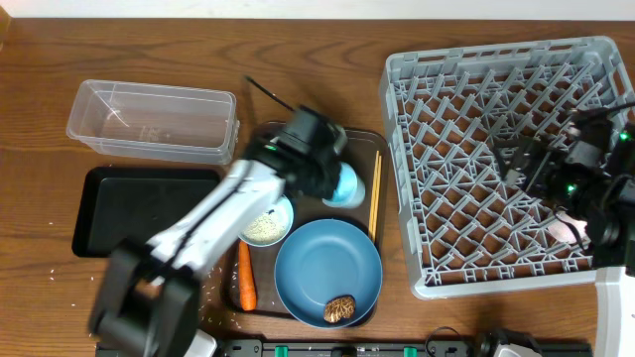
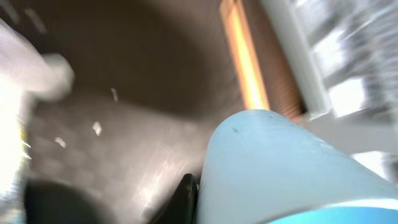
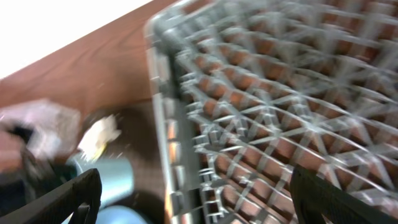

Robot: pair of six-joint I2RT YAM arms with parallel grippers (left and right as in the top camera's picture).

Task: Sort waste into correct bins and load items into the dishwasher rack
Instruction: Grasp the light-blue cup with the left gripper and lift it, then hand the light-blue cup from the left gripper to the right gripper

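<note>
My left gripper (image 1: 327, 169) is over the brown serving tray and shut on the small light-blue cup (image 1: 345, 186). In the left wrist view the cup (image 2: 292, 168) fills the lower right, with one black finger (image 2: 186, 196) against its side. My right gripper (image 1: 524, 164) hangs open and empty over the grey dishwasher rack (image 1: 407, 149); its two fingers frame the rack's left wall (image 3: 199, 196). The blue plate (image 1: 317, 260) holds the brown food lump (image 1: 339, 309). The white bowl (image 1: 266, 222) holds rice. The carrot (image 1: 246, 276) and chopsticks (image 1: 375, 193) lie on the tray. A pale pink thing (image 1: 572, 232) sits in the rack.
The clear tub (image 1: 154, 121) stands at the back left, with the black tray (image 1: 139, 208) in front of it. The brown serving tray (image 1: 365, 139) lies between them and the rack. A blurred white-yellow scrap (image 3: 99, 134) shows beside the cup. White bits dot the brown serving tray.
</note>
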